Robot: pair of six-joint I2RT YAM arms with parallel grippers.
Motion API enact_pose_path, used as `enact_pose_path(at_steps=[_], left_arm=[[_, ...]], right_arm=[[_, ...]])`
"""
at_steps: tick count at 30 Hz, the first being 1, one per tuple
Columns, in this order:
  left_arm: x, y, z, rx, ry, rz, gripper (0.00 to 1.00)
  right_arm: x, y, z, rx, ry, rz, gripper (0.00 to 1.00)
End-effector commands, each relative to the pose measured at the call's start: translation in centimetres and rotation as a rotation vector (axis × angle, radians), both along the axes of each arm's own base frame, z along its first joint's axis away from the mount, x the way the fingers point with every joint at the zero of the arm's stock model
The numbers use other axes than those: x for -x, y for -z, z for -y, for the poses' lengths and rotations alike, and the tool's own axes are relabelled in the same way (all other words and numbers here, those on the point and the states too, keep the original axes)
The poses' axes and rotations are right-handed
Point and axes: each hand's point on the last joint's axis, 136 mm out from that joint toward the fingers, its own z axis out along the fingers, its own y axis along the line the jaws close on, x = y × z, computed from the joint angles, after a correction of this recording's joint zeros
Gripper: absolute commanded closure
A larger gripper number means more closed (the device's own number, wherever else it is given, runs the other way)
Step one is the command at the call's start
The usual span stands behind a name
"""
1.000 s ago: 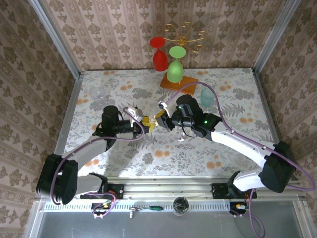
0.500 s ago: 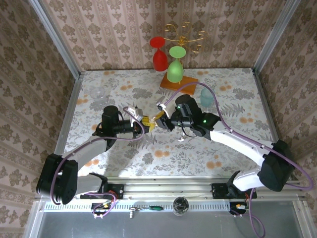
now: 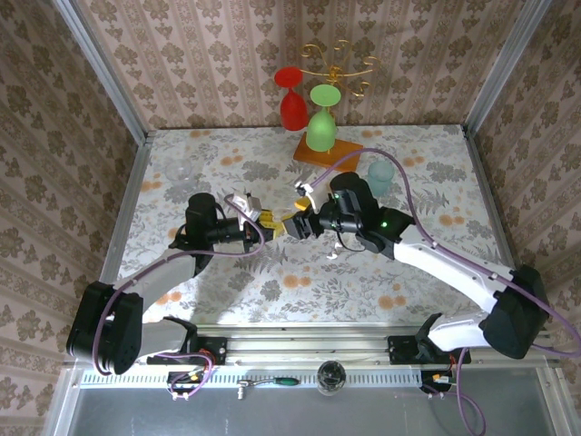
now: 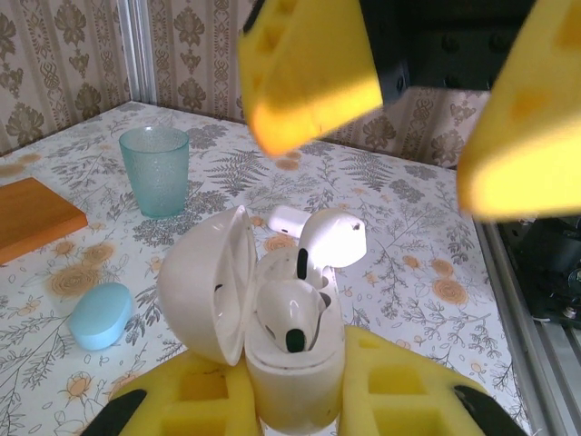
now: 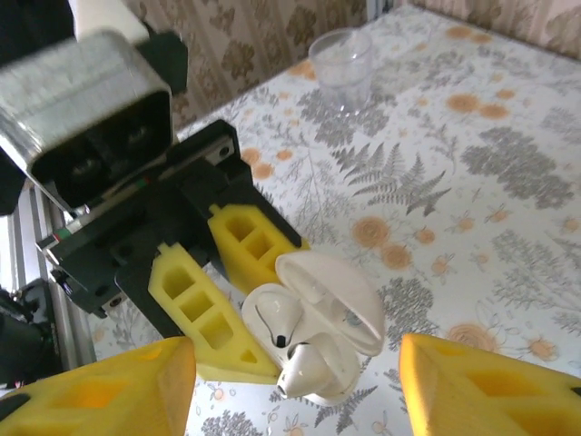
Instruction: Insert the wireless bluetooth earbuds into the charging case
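Floral-cloth table, with the two arms meeting near its middle. Left gripper: yellow fingers clamped on the base of the white charging case, which stands upright with its lid swung open to one side. Right gripper: fingers spread wide, nothing between them, hovering just over the case. Small blue case lies on the table beyond. One white earbud sits sunk in its well. The other earbud rides higher and tilted; can't tell if it is seated.
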Motion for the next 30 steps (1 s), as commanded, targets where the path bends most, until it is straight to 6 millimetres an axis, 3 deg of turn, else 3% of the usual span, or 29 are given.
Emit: enact_pose_path(at_steps=[1, 10, 15, 22, 30], left_arm=[[-0.1, -0.8, 0.0, 0.025, 0.009, 0.031, 1.0], [-0.2, -0.8, -0.2, 0.029, 0.001, 0.026, 1.0], [-0.3, -0.8, -0.5, 0.032, -0.007, 0.022, 1.0], [0.1, -1.2, -0.7, 0.049, 0.0, 0.03, 1.0], [0.1, -1.1, -0.8, 0.046, -0.001, 0.039, 1.0]], right_arm=[[-1.0, -1.4, 0.7, -0.076, 0.09, -0.025, 0.36], [-0.9, 1.1, 0.0, -0.003, 0.054, -0.119, 0.39], [-1.3, 2.1, 0.6, 0.04, 0.09, -0.127, 0.4], [-2.1, 2.1, 1.5, 0.043, 0.139, -0.135, 0.52], [-2.0, 1.2, 1.0, -0.002, 0.119, -0.134, 0.51]])
